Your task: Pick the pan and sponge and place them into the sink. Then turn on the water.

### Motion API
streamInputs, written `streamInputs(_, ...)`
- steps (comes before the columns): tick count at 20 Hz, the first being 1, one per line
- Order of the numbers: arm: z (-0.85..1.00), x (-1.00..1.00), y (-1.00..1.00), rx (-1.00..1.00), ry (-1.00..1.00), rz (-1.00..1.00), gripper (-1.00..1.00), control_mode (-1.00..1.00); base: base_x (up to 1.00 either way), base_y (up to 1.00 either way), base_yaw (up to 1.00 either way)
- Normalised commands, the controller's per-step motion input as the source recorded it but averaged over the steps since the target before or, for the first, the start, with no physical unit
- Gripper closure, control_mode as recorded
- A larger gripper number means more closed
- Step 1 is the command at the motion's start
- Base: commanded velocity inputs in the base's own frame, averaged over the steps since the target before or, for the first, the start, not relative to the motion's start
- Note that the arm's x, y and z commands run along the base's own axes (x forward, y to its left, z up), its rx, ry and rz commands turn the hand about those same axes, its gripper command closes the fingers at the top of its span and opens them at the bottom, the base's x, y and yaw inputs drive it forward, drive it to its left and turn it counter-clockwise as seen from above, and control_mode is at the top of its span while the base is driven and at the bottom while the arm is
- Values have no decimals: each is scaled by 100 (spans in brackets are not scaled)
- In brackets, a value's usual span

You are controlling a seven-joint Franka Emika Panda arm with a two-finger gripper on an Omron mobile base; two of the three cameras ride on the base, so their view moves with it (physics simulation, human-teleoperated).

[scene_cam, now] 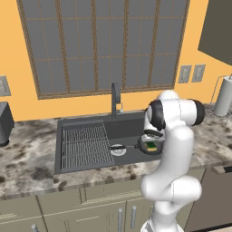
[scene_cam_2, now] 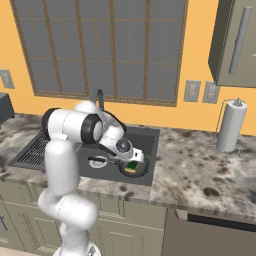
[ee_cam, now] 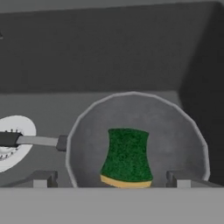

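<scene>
1. Placing step looks done: small round dark grey frying pan (ee_cam: 135, 135) on floor of large dark grey rectangular sink (scene_cam: 131, 124), yellow sponge with green top (ee_cam: 127, 157) lying inside pan, lower centre of hand view.
2. End effector (ee_cam: 111, 179) jaws apart, empty, straddling sponge.
3. Next: lift clear, reach dark faucet (scene_cam: 116, 97) at upper centre for water.
4. Basin walls close around pan; open room above only.

One pan (ee_cam: 135, 140), one sponge (ee_cam: 127, 156), perhaps one sink (scene_cam: 131, 127)

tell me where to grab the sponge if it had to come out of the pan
Grip the sponge across its two long side edges, coming straight down from above. It lies flat, green face up, in the pan, whose shallow rim blocks any sideways approach.
</scene>
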Motion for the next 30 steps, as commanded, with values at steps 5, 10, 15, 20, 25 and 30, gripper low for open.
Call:
streamInputs(5,56,0,0,0,0,0,-100,-100,0,0,0)
streamInputs(10,68,8,-5,0,0,0,-100,-100,0,0,0)
streamInputs(15,78,9,-9,0,0,0,-100,-100,0,0,0)
streamInputs(20,85,9,-11,0,0,0,-100,-100,0,0,0)
streamInputs(25,86,12,-13,3,0,0,-100,-100,0,0,0)
streamInputs(30,88,32,-20,7,1,0,-100,-100,0,0,0)
